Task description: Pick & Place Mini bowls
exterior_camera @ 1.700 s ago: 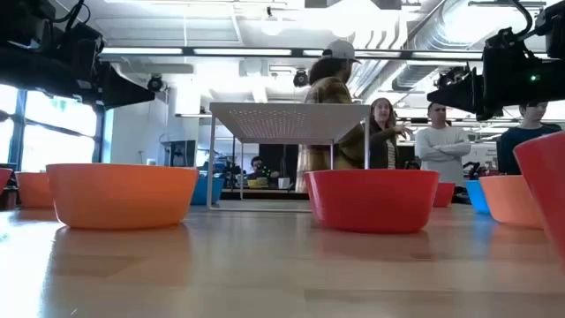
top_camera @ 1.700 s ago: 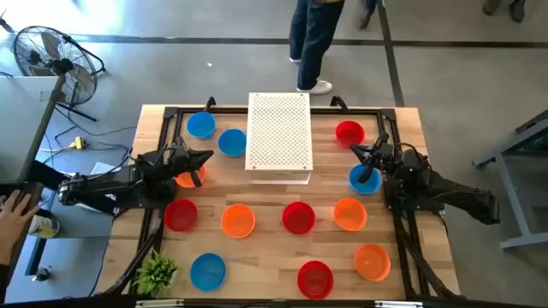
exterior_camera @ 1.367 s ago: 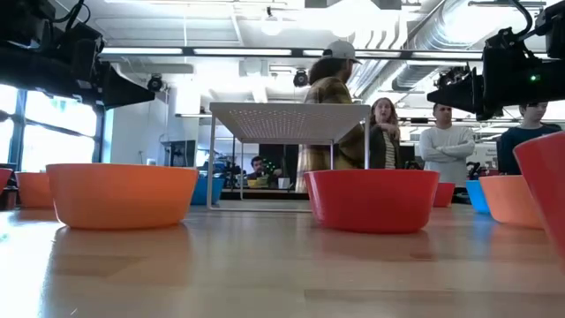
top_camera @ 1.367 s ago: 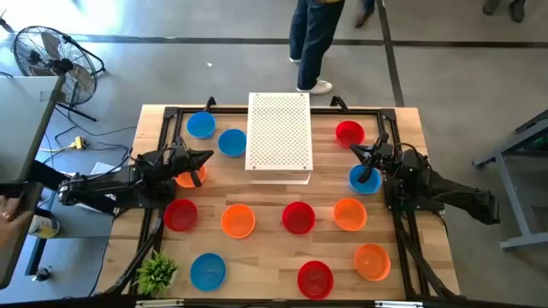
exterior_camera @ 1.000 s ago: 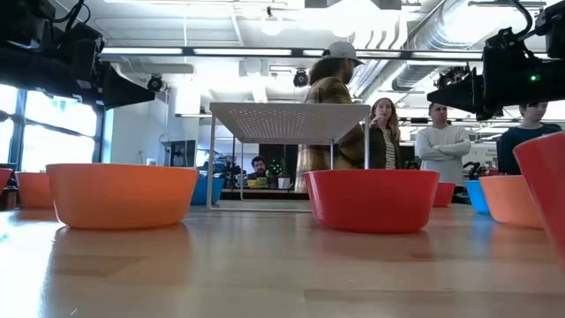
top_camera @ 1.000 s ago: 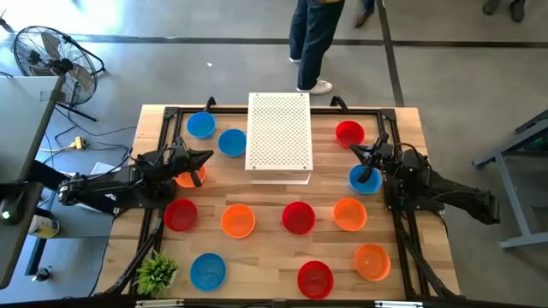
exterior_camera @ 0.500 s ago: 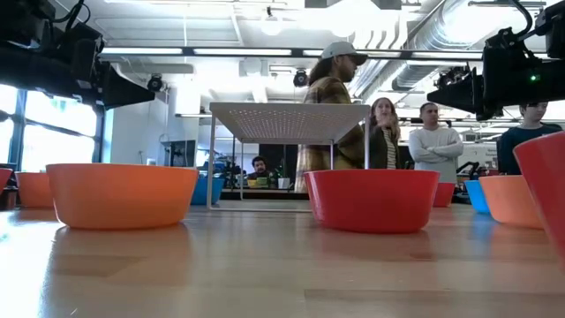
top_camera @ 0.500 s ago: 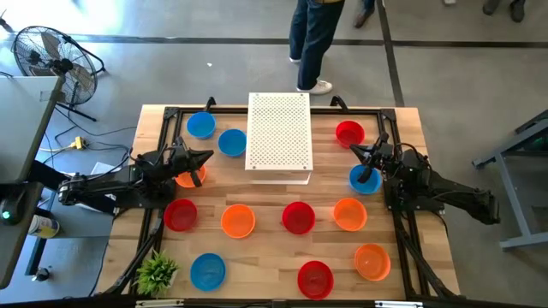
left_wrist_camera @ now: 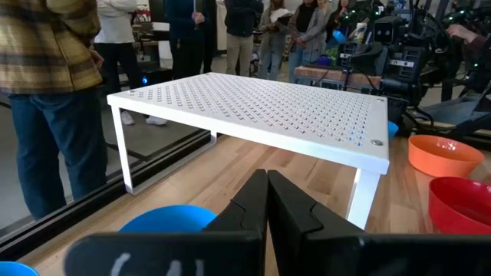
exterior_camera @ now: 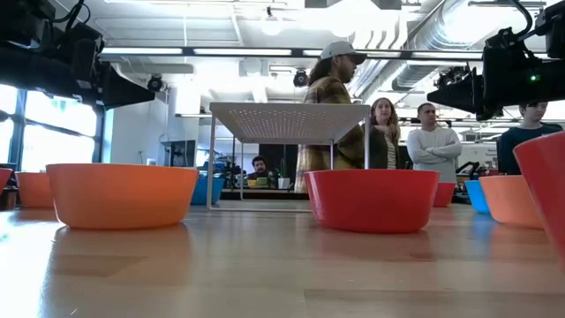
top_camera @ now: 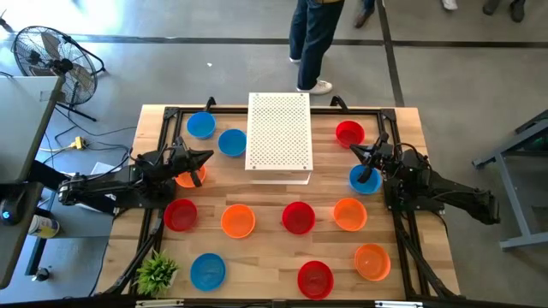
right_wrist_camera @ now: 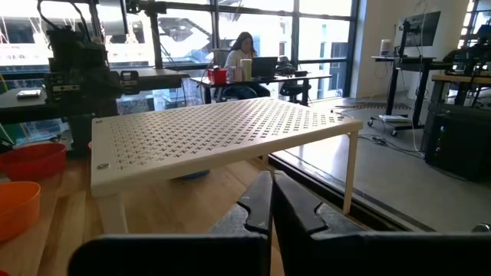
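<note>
Several mini bowls in red, orange and blue lie spread on the wooden table, rims up. My left gripper (top_camera: 208, 155) is shut and empty, held above the table over an orange bowl (top_camera: 187, 178), with a blue bowl (top_camera: 231, 142) just beyond its tips. Its shut fingers show in the left wrist view (left_wrist_camera: 266, 192). My right gripper (top_camera: 353, 148) is shut and empty, held above the table between a red bowl (top_camera: 348, 133) and a blue bowl (top_camera: 364, 180). Its shut fingers show in the right wrist view (right_wrist_camera: 272, 195). Both point toward the white perforated platform (top_camera: 278, 133).
The white platform stands on thin legs at the table's far middle. A row of bowls (top_camera: 238, 221) crosses the table's middle, and more lie near the front edge (top_camera: 314, 278). A small green plant (top_camera: 157, 272) stands at the near left corner. People stand beyond the far edge (exterior_camera: 331, 106).
</note>
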Controlling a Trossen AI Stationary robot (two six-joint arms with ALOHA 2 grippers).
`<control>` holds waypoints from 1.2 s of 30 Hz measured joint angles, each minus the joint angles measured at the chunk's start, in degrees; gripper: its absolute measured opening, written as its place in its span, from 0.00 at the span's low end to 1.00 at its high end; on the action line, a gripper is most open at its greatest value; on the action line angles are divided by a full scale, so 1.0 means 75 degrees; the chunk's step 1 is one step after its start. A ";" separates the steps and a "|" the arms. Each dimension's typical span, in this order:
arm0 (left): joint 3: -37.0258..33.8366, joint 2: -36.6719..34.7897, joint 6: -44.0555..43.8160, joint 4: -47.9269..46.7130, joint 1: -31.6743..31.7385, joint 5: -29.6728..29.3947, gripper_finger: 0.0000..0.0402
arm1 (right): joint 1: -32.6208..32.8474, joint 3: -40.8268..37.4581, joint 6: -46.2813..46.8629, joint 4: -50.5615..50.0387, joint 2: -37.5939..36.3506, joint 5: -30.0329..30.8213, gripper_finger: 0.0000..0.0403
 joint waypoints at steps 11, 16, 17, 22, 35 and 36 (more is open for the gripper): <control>-0.0058 0.0002 -0.0302 0.0586 0.0002 0.0248 0.00 | 0.0003 -0.0003 0.0000 0.0000 0.0000 0.0000 0.00; -0.0055 0.0002 -0.0944 0.0648 -0.0001 0.0842 0.00 | 0.0001 -0.0001 0.0002 0.0001 0.0000 0.0000 0.00; -0.0055 0.0002 -0.1016 0.0666 0.0001 0.0914 0.00 | 0.0001 -0.0001 0.0000 0.0001 0.0000 0.0001 0.00; -0.0041 0.0003 -0.1401 0.0734 0.0000 0.1154 0.00 | 0.0000 -0.0003 0.0000 0.0000 0.0000 0.0003 0.00; 0.1063 0.1469 -0.1667 0.0030 -0.0001 -0.0055 0.00 | 0.0000 -0.0003 0.0000 0.0000 0.0000 0.0003 0.00; 0.1263 0.1731 -0.1708 -0.0142 0.0002 -0.0156 0.00 | 0.0000 -0.0003 0.0003 0.0000 0.0000 0.0000 0.00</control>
